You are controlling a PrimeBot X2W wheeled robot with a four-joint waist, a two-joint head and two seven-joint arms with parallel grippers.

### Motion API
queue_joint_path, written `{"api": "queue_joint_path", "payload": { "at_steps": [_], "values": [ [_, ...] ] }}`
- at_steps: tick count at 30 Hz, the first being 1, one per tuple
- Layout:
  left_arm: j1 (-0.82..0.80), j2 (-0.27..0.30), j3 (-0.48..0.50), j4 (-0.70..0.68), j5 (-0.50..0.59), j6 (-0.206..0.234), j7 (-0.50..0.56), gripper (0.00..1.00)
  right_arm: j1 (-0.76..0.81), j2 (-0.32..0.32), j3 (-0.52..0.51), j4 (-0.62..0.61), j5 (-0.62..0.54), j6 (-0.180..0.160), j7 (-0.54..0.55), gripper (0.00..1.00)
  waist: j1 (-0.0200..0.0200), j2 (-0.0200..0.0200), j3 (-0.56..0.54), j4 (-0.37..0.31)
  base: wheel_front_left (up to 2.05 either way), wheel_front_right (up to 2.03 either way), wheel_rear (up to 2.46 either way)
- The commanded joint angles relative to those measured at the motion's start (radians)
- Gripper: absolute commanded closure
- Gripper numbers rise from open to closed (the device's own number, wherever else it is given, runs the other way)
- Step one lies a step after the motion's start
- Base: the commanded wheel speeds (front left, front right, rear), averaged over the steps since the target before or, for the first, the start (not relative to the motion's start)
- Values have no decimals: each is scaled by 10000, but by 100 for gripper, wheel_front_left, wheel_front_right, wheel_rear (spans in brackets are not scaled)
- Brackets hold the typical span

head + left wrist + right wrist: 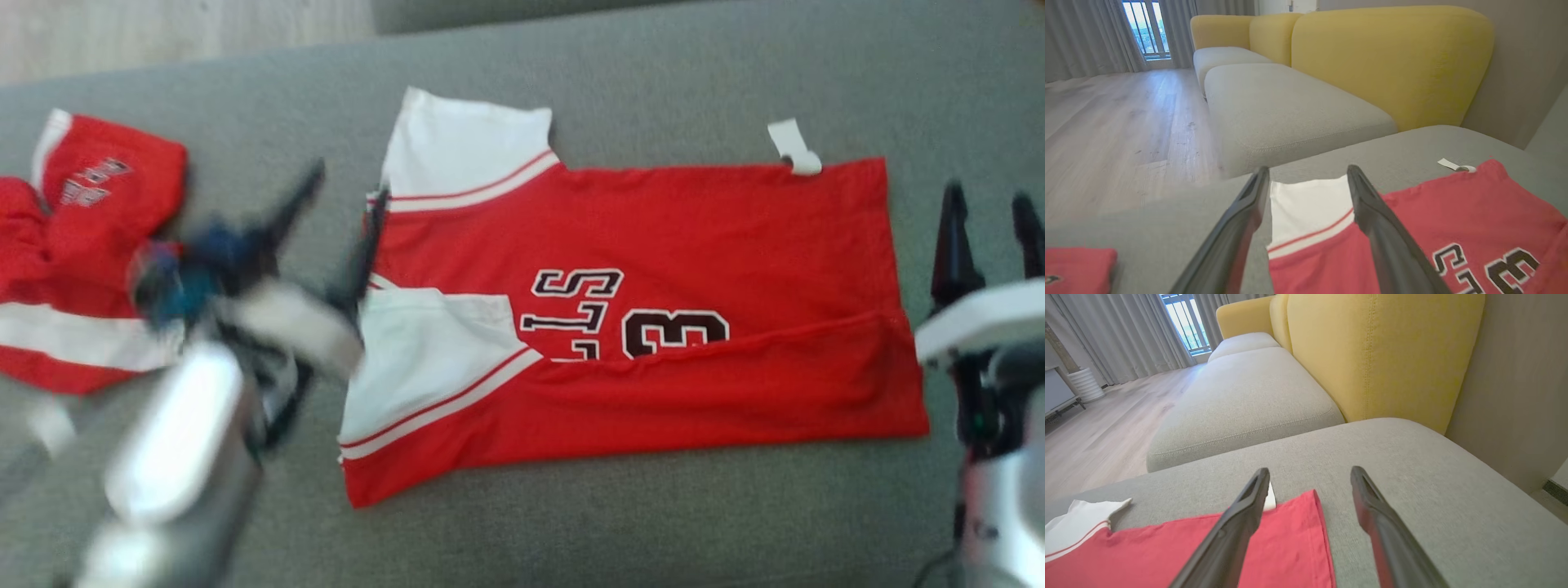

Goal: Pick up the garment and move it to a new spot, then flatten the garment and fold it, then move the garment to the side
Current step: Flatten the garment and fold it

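Right now you have the garment [653, 245], a red jersey with white sleeves, lying flat in the middle of the grey cushion [653, 506]. Its sleeves point toward your left side and its hem toward your right. The near long edge is folded over toward the middle and covers the bottom of the black lettering. A small white tag [796, 147] sticks out at the far hem corner.

Your left arm reaches in from the lower left of the head view, angled up toward the sleeve end, and it is blurred there. The left end effector [347, 184] has its fingers spread wide and grips nothing. One fingertip sits at the jersey's edge between the two sleeves; you cannot tell whether it touches the cloth. In the left wrist view, the far white sleeve shows between the two fingers of that end effector [1308, 168].

Your right arm stands at the lower right, fingers pointing away from you. The right end effector [988, 196] is also spread and empty, just beside the hem. In its wrist view [1310, 469], one finger lies over the red corner and the other over bare cushion.

A second red garment [90, 245] lies bunched at the far left.
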Motion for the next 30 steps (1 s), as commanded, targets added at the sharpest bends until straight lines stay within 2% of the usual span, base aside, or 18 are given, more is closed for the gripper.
{"api": "queue_joint_path", "payload": {
  "at_steps": [1,5,8,12,19,30],
  "values": [
    [-846,357,348,-266,-103,-49,114,0,-498,-66,297,-349,-57,-7,-101,0,-2,0,435,-221,0,0,0],
    [-3004,933,-156,611,-1036,-253,1709,0,-1438,-66,583,-328,-280,-7,-117,0,-2,0,1165,-613,0,0,0],
    [-4428,1516,-1066,1172,-2090,-264,2949,0,-2109,-66,844,-311,-355,-7,-143,0,-2,0,1690,-937,0,0,0],
    [-5782,2216,-2163,1993,-3051,-267,4008,0,-2717,-66,1171,-272,-432,-7,-177,0,-2,0,2212,-1310,0,0,0],
    [-7050,3038,-3695,3172,-3778,-269,4402,0,-3256,-66,1586,-38,47,-7,-521,0,-2,0,2827,-1910,0,0,0],
    [-8013,3278,-4871,4594,-4915,-269,4727,0,-3417,-66,1802,401,420,-7,-1029,0,-2,0,3280,-2333,0,0,0]
  ]
}}
